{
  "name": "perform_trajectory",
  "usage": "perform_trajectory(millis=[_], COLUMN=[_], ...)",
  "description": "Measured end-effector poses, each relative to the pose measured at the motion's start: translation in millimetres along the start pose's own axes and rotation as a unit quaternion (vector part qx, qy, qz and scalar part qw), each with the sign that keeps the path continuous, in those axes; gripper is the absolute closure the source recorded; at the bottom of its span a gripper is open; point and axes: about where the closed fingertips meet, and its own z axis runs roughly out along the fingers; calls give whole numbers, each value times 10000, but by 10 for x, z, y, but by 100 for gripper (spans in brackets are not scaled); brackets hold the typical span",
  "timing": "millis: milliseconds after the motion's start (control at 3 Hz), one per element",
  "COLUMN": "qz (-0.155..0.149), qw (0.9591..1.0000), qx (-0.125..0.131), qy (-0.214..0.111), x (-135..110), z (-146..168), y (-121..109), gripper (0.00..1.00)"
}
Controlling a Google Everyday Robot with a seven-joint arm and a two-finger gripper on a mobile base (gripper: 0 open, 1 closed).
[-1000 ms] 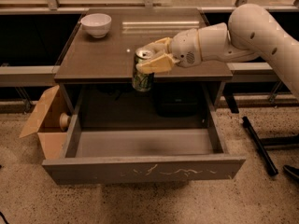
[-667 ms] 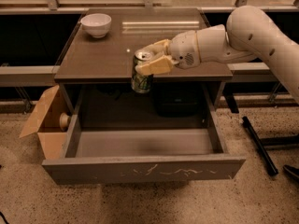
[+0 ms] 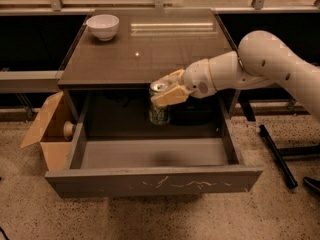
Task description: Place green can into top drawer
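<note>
My gripper is shut on the green can, holding it by its upper part with pale fingers. The can hangs upright in front of the cabinet's front edge, above the rear of the open top drawer. The drawer is pulled fully out; its grey inside shows and its scratched front panel faces the camera. The can's silver top is just above tabletop height. My white arm reaches in from the right.
A white bowl sits on the cabinet top at the back left. An open cardboard box stands on the floor left of the drawer. Black legs of a stand lie on the floor at right.
The gripper with the can has moved slightly down and toward the drawer; the can now hangs lower in front of the cabinet edge.
</note>
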Motion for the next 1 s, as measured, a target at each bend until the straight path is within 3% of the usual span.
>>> perform_trajectory(millis=[333,667,1000], qz=[369,368,180], qw=[9989,9989,9992], qx=[94,94,66], qy=[256,256,336], x=[733,733,783], z=[230,230,309], y=[14,14,26], gripper=[100,100,100])
